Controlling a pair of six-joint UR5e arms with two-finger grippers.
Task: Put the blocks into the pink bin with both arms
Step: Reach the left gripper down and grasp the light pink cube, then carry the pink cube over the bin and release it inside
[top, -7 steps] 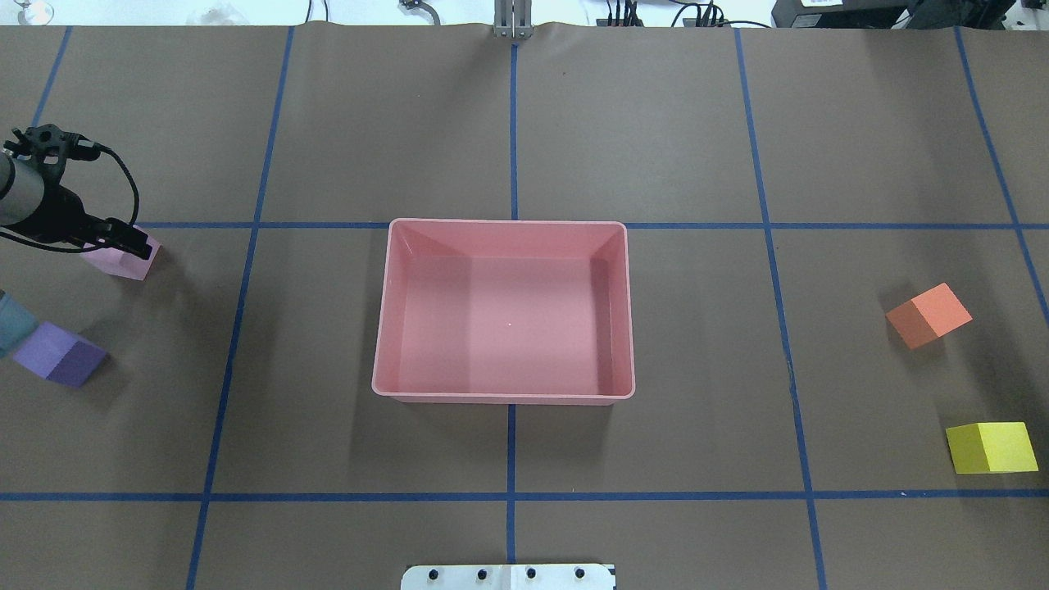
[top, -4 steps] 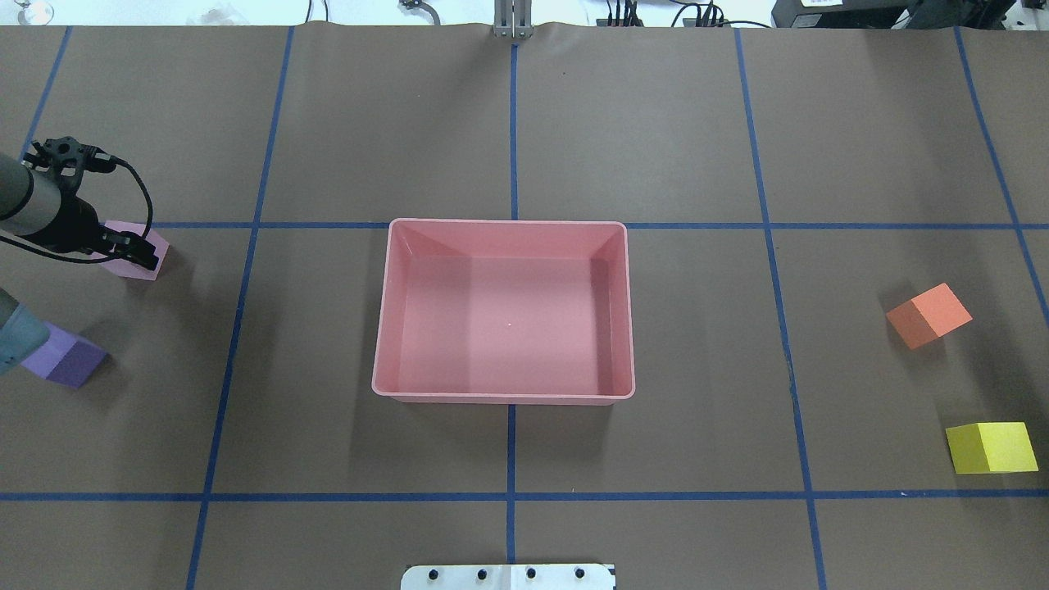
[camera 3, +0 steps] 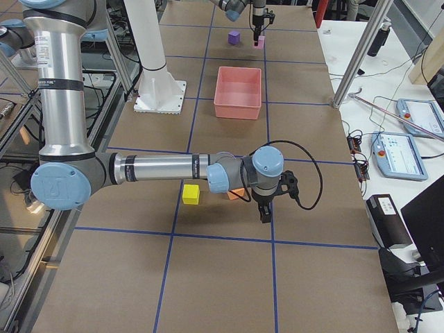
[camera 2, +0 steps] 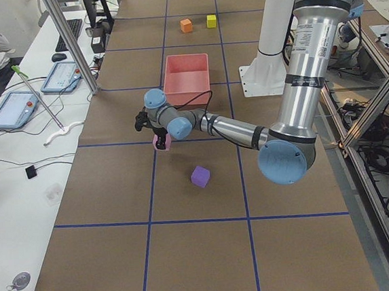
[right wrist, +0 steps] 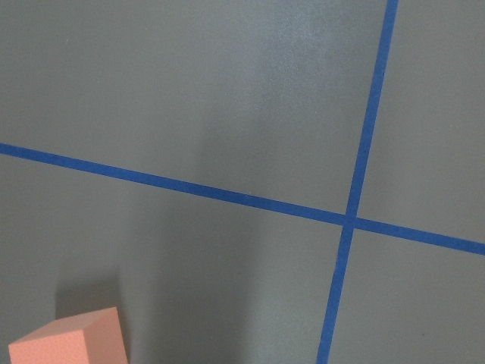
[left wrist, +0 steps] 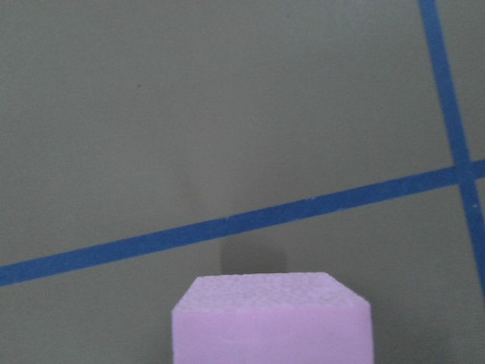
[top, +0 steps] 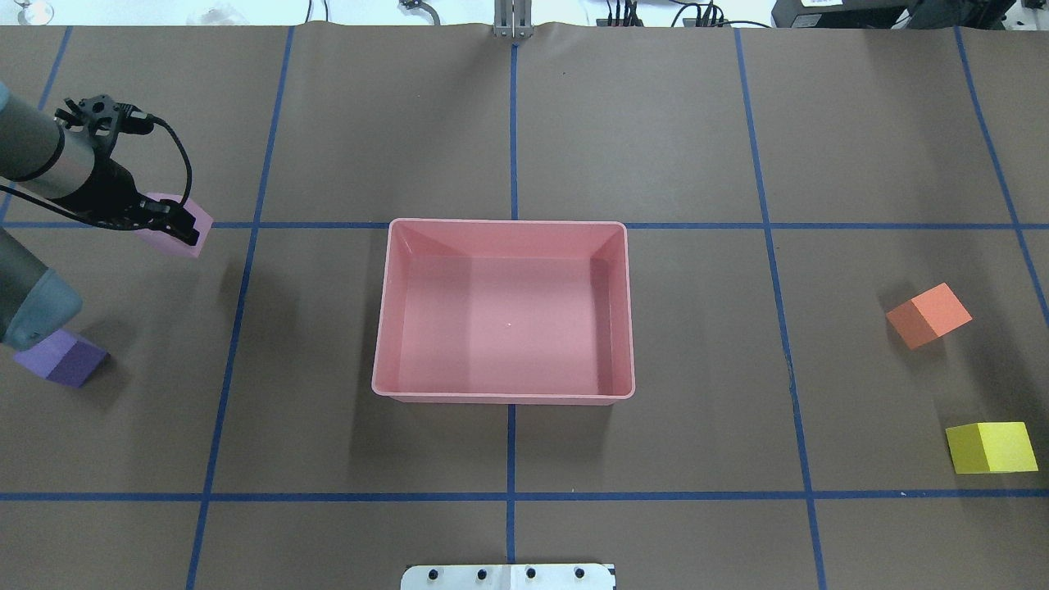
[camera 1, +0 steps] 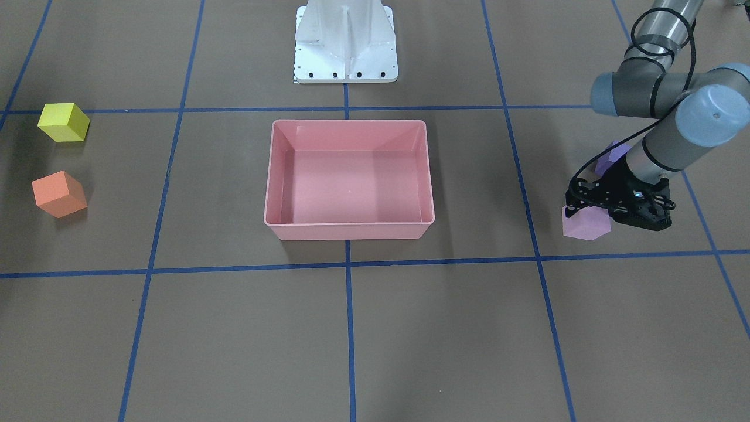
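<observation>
My left gripper (top: 170, 226) is shut on the light pink cube (top: 182, 229) and holds it a little above the table, left of the pink bin (top: 504, 328). The cube fills the bottom of the left wrist view (left wrist: 273, 322). The purple cube (top: 61, 359) lies on the table under the left arm. The orange cube (top: 928, 315) and yellow cube (top: 992, 447) lie at the far right. My right gripper (camera 3: 264, 211) shows only in the exterior left and right views, pointing down beside the orange cube (right wrist: 72, 337); I cannot tell whether it is open or shut. The bin holds nothing.
The white base mount (camera 1: 345, 47) stands on the robot's side of the bin. Blue tape lines cross the brown table cover. Metal posts (camera 2: 70, 44) and an operators' desk with tablets (camera 3: 420, 118) stand beyond the far table edge.
The left gripper has moved right and away from the robot with the light pink cube, lifting it off the table. The other cubes and the bin have not moved.
</observation>
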